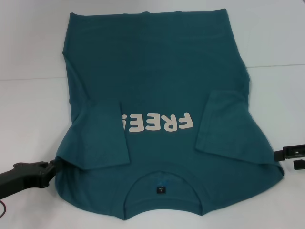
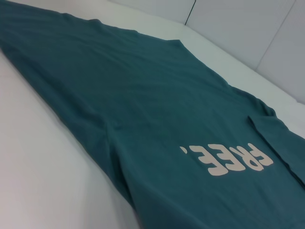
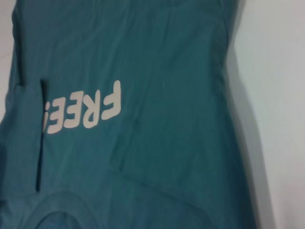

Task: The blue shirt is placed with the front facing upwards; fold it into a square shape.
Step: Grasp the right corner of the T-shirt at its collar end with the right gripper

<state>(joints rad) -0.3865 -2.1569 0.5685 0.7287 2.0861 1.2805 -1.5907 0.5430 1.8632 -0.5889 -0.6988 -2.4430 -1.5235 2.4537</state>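
At the lower left of the head view, the left gripper [image 1: 49, 168], a black clamp on a dark arm, sits at the shoulder edge of the large dark teal-blue cotton T-shirt [image 1: 157, 76]. Its tip meets or slips under the cloth there, and whether its fingers are clenched on the fabric or released I cannot tell, since the fold hides them.

The shirt lies flat, front up, on the white table [image 1: 28, 57], filling the middle of the frame. Its long axis runs from the round neck [image 1: 162, 191] at the bottom centre to the hem at the top. The cream "FREE!" lettering [image 1: 157, 123] reads upside down from here. Both short sleeves are already turned in over the chest, the left one overlapping the last character of the print.

At the right edge, lower down, the right gripper [image 1: 291, 153] shows only as black parts cut off by the frame, just beside the other shoulder; its finger state cannot be told either.

So each shoulder lies inward of its own gripper, both about equally near, and I judge that the next fold would carry the neck end up toward the hem. Neither wrist view shows any fingers, only cloth and lettering.
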